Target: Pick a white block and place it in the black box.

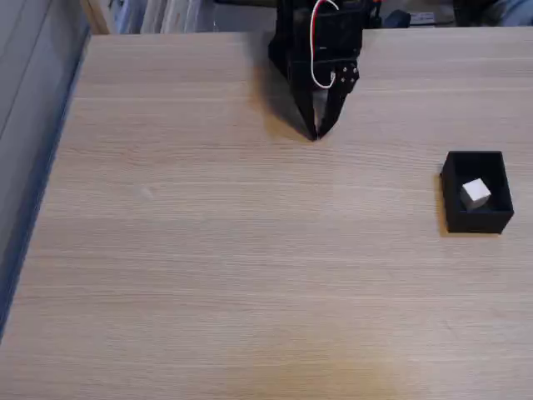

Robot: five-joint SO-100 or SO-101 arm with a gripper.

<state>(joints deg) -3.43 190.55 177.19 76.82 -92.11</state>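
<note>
The white block (475, 193) lies inside the black box (476, 220), which sits on the wooden table near the right edge of the fixed view. My black gripper (316, 135) with its red-white wire hangs at the top centre, far to the left of the box. Its two fingers point down toward the table and meet at their tips. Nothing is held between them.
The light wooden table (208, 250) spans the view. Its left edge (50, 167) runs diagonally beside a grey floor strip. Cluttered items (158, 12) line the far side behind the table.
</note>
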